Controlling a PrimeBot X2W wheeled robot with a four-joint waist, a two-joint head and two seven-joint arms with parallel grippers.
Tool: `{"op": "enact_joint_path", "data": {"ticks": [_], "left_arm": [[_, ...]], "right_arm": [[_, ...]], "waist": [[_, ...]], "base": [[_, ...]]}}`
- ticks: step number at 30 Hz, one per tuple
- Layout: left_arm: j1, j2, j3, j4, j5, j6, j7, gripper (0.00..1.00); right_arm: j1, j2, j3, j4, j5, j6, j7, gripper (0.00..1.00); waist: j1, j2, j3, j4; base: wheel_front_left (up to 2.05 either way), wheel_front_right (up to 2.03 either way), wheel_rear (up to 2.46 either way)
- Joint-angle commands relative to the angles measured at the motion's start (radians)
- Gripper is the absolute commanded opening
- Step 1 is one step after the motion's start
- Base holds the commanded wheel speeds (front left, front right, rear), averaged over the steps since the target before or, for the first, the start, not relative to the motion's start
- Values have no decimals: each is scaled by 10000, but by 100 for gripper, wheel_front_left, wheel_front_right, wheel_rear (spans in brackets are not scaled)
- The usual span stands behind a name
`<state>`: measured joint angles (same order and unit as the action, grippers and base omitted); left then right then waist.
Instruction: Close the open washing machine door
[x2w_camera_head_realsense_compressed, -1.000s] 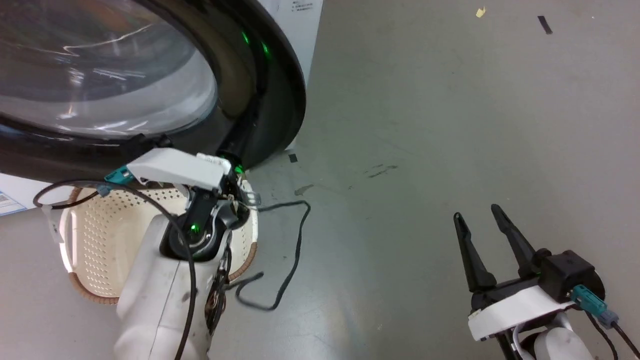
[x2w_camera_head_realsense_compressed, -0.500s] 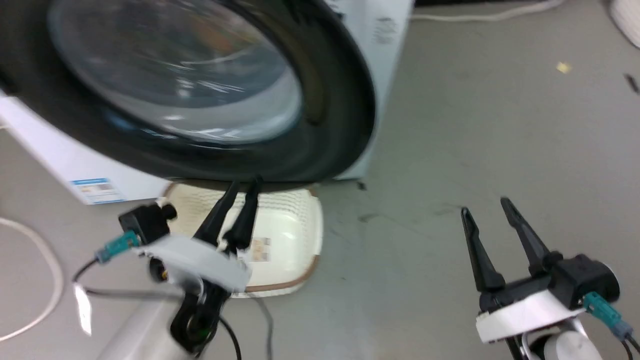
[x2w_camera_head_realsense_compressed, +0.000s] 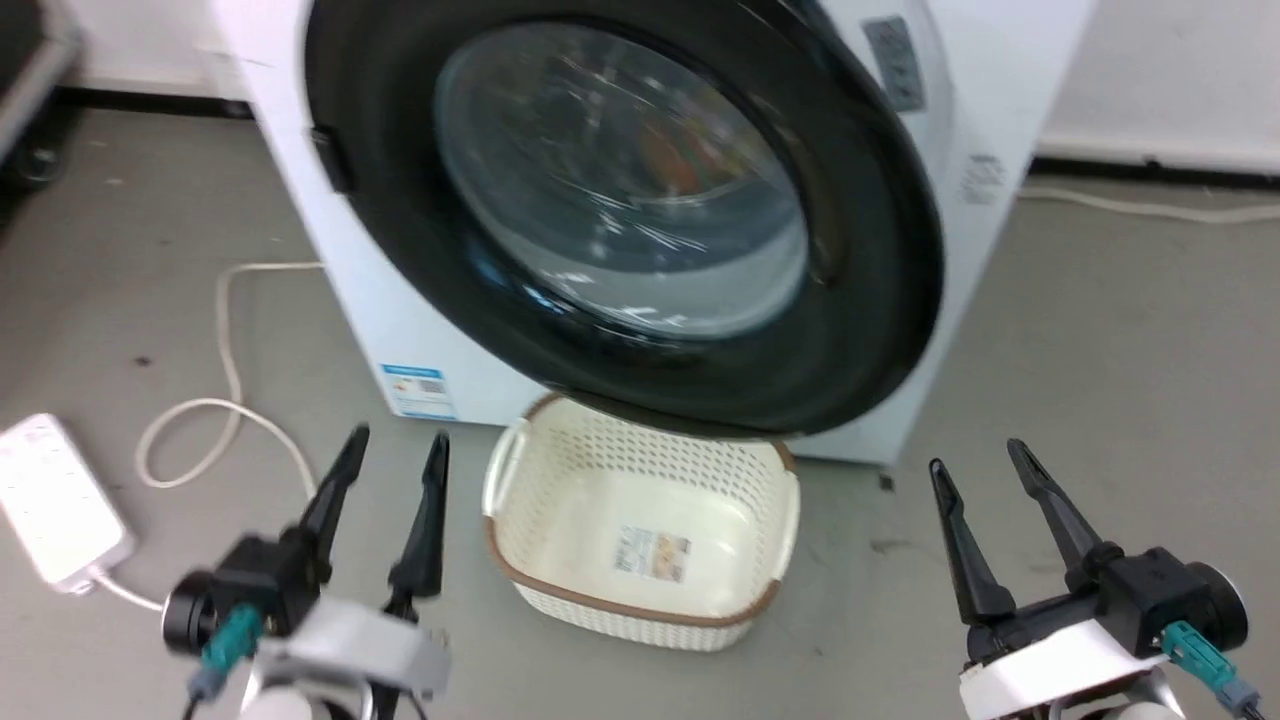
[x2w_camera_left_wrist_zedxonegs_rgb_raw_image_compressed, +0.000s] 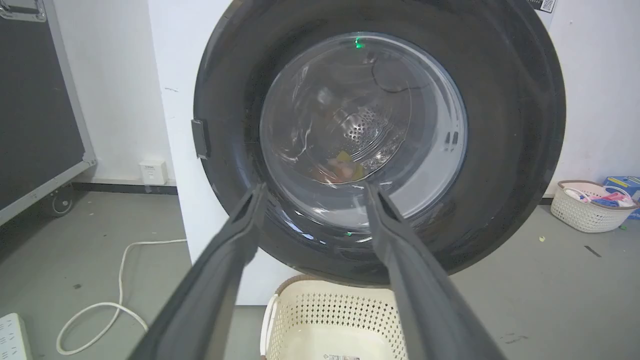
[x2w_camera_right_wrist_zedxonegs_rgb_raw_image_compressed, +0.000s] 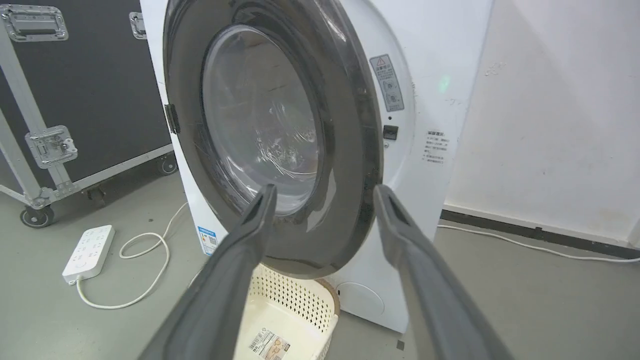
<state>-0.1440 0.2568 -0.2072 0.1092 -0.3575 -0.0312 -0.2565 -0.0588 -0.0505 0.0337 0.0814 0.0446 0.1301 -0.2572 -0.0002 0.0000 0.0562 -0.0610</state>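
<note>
Door (x2w_camera_head_realsense_compressed: 620, 230) sits nearly flat against the washer (x2w_camera_head_realsense_compressed: 1000, 100), its right edge seemingly proud. Left gripper (x2w_camera_head_realsense_compressed: 400, 436) and right gripper (x2w_camera_head_realsense_compressed: 975, 452) hang low either side of a basket (x2w_camera_head_realsense_compressed: 640, 610), fingers spread, empty. Closing looks almost done; a push on the rim should latch it.

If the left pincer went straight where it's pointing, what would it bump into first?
The left pincer would likely meet the washing machine door, near the bottom of its glass window; depth is unclear.
</note>
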Motion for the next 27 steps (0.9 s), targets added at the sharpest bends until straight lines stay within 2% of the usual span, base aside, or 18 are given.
{"op": "enact_joint_path", "data": {"ticks": [1,7,12,18,19,20,25,26,27], "left_arm": [[436,-216,245,-228,410,-131,-51,100],[1296,-733,842,-719,1639,-411,-52,100],[1553,-1122,988,-732,1771,-810,-52,100],[1551,-1218,938,-582,1971,-961,-52,100],[1528,-1236,972,-561,2006,-967,-52,100],[1517,-1274,1039,-524,2014,-972,-52,100],[1260,-1459,1203,-662,2187,-984,-53,100],[1176,-1485,1185,-684,2236,-986,-53,100],[915,-1551,1103,-747,2334,-990,-53,100]], "right_arm": [[191,3,-70,-13,-49,6,-46,100],[389,3,-258,345,-95,6,-46,100],[429,3,-293,619,-107,6,-46,100],[432,3,-177,783,88,6,-46,100],[394,3,-117,809,55,6,-46,63],[342,3,-56,808,40,6,-46,0],[-215,-202,399,610,-8,6,-46,0],[-394,-335,527,615,12,6,-46,0],[-1119,-838,974,725,308,6,-46,0]], "waist": [[2,0,-379,421],[2,0,-456,575],[2,0,-429,586],[2,0,-289,565],[2,0,-231,565],[2,0,-171,571],[2,0,500,766],[2,0,680,837],[2,0,1185,1056]], "base": [[0,0,0],[0,0,0],[0,0,0],[0,0,0],[0,0,0],[0,0,0],[0,0,0],[0,0,0],[0,0,0]]}}
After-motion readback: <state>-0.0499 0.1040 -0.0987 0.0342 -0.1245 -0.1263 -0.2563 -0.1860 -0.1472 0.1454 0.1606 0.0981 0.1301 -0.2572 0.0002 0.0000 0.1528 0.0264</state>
